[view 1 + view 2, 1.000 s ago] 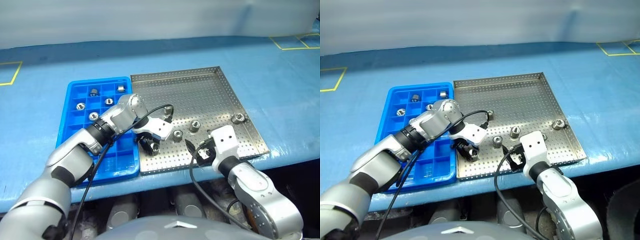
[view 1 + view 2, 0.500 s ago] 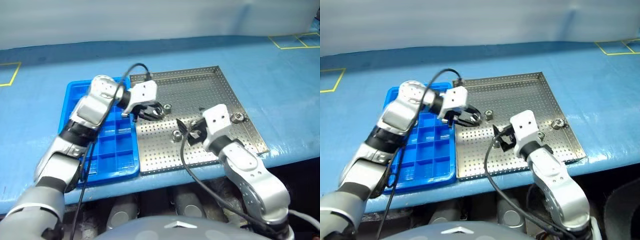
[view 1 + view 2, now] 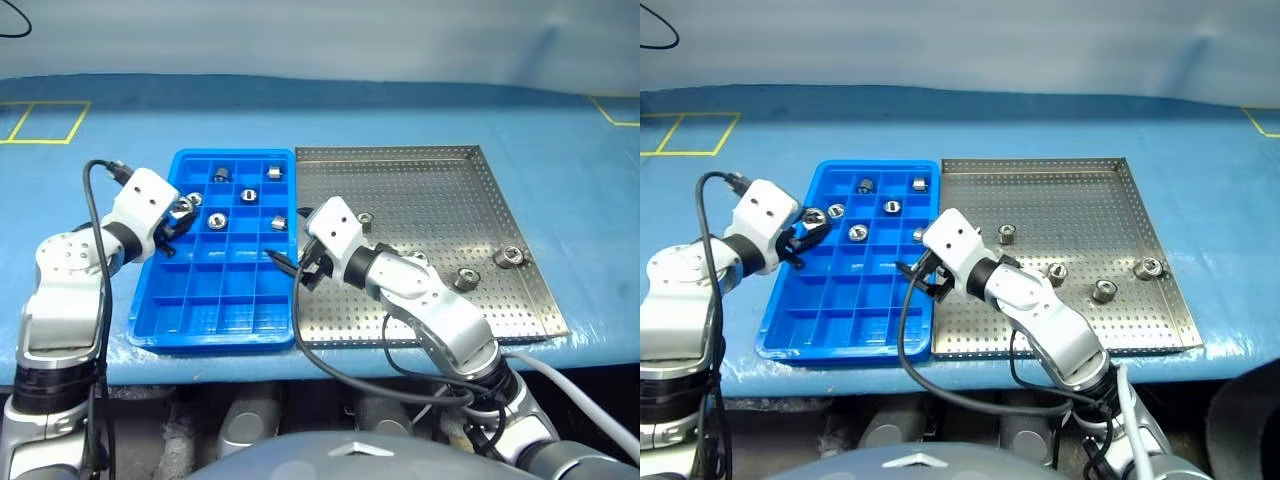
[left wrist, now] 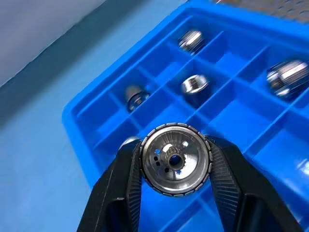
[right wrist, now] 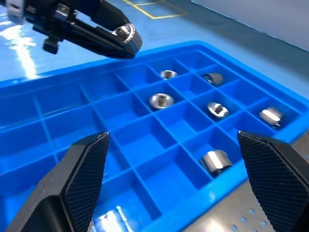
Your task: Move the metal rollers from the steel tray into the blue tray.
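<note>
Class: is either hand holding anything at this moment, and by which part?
The left hand grips a metal roller by its round sides over the blue tray. The right hand holds nothing.

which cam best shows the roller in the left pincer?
Left wrist view: the roller faces the camera, clamped between both fingers. The eye views show it small at the blue tray edge; the right wrist view catches a glint.

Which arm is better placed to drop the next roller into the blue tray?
Left. The left claw is already shut on a metal roller above the blue tray. The right claw is open and holds nothing.
</note>
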Controlling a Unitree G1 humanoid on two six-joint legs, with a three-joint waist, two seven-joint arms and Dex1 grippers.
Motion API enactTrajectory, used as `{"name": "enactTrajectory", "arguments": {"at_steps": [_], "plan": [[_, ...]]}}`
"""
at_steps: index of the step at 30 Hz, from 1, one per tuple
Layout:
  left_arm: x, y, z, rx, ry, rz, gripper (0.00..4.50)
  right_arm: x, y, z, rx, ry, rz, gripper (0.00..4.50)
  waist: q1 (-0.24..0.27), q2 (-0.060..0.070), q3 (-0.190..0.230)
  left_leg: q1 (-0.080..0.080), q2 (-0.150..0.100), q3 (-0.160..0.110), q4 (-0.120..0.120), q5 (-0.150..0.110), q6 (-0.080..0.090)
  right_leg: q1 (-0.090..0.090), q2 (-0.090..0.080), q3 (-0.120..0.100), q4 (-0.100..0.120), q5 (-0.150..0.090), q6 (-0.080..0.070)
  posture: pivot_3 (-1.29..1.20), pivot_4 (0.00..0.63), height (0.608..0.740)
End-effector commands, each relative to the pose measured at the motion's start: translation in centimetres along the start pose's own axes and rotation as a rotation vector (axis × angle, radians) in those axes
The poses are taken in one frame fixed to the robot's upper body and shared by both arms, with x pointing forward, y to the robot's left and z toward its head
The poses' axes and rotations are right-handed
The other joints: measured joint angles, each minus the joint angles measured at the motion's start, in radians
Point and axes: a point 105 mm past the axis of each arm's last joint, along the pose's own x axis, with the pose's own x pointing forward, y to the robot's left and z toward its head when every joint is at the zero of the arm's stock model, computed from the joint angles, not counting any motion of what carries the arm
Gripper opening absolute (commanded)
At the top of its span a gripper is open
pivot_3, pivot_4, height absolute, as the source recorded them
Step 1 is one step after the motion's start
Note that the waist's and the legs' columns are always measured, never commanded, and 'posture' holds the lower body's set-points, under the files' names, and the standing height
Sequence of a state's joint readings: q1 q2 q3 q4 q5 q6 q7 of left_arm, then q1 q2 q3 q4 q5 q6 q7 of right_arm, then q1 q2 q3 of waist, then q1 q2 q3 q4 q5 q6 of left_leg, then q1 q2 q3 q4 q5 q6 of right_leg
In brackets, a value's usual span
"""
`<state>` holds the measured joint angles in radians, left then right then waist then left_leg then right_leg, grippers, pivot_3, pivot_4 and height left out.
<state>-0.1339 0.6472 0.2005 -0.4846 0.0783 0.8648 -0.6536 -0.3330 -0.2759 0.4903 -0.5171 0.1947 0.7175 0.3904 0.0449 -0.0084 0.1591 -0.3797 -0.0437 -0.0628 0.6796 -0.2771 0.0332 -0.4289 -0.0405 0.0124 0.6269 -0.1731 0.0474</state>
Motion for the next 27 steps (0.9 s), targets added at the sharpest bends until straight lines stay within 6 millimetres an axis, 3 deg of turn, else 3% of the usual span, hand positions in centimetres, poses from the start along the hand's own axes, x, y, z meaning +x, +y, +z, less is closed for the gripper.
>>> {"name": "enactTrajectory", "arguments": {"at_steps": [1, 6, 13, 22, 27], "plan": [[-1.2, 0.8, -0.1, -0.026, -0.007, 0.108, 1.71, 0.0, 1.3, 0.5, -0.081, -0.064, 0.075, 4.50, 0.004, 0.000, 0.000, 0.000, 0.000, 0.000, 0.000, 0.000, 0.000, 0.000, 0.000, 0.000, 0.000, 0.000, 0.000, 0.20, 0.150, 0.740], [-1.1, -0.1, -1.5, -0.065, 0.026, 0.106, 1.71, -0.1, 1.4, -0.2, -0.073, -0.058, 0.087, 4.50, 0.009, 0.000, 0.000, 0.000, 0.000, -0.001, 0.000, 0.001, -0.002, 0.000, 0.000, -0.001, 0.001, 0.000, 0.000, 0.20, 0.150, 0.740], [0.6, -1.4, -2.5, -0.053, 0.064, 0.066, 1.71, -0.6, 0.9, -0.6, -0.059, -0.046, 0.047, 4.50, 0.013, 0.000, 0.000, 0.001, 0.002, -0.004, -0.002, 0.003, -0.005, 0.000, 0.001, -0.003, 0.002, -0.004, -0.005, 0.18, 0.150, 0.740], [1.9, -1.9, -3.9, 0.060, 0.167, -0.016, 1.71, -1.5, 0.1, -1.1, -0.037, -0.030, -0.030, 4.50, -0.006, 0.000, 0.000, 0.001, 0.002, -0.004, -0.003, 0.003, -0.006, 0.000, 0.002, -0.003, 0.003, -0.004, -0.007, 0.13, 0.150, 0.740], [2.5, -2.4, 0.5, -0.058, -0.027, -0.064, 3.34, -2.8, -0.8, -0.8, -0.022, -0.034, -0.109, 4.50, 0.005, 0.000, 0.000, 0.001, 0.002, -0.006, -0.005, 0.004, -0.007, 0.000, 0.000, -0.005, 0.003, -0.005, -0.007, 0.08, 0.150, 0.740]]}}
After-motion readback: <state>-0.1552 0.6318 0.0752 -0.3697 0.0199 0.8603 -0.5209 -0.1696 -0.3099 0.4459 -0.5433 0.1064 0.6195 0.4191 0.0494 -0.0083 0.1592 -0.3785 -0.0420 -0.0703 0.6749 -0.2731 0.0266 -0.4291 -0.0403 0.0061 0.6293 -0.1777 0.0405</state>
